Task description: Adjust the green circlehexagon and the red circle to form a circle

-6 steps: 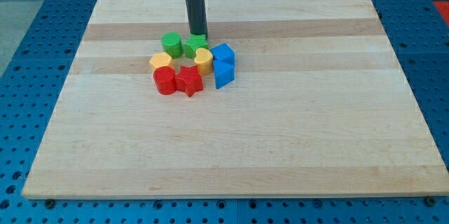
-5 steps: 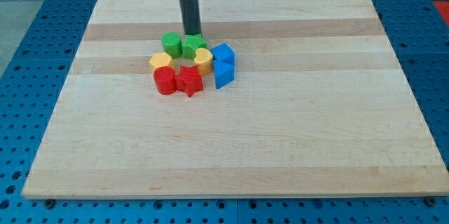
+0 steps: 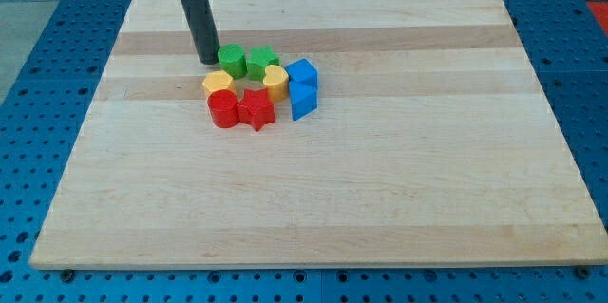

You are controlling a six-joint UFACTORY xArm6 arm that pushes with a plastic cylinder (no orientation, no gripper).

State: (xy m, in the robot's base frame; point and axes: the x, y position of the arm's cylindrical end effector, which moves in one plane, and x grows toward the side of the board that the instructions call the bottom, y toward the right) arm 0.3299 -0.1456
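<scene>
The blocks sit in a tight ring near the board's upper middle. The green round block [image 3: 231, 59] is at the ring's upper left, touching a green star-like block [image 3: 262, 61] on its right. The red round block [image 3: 223, 108] is at the ring's lower left, touching a red star-like block [image 3: 255, 109]. My tip [image 3: 208, 59] stands on the board just left of the green round block, very close to it or touching. The dark rod rises from it to the view's top.
A yellow six-sided block and a yellow heart-like block [image 3: 218, 83] [image 3: 275, 81] sit on the ring's left and right. Two blue blocks [image 3: 302, 72] [image 3: 302, 100] close the right side. The wooden board [image 3: 313, 198] lies on a blue perforated table.
My tip has moved left, from behind the green star-like block to the left side of the green round block. The green star-like block shifted slightly left toward the green round one.
</scene>
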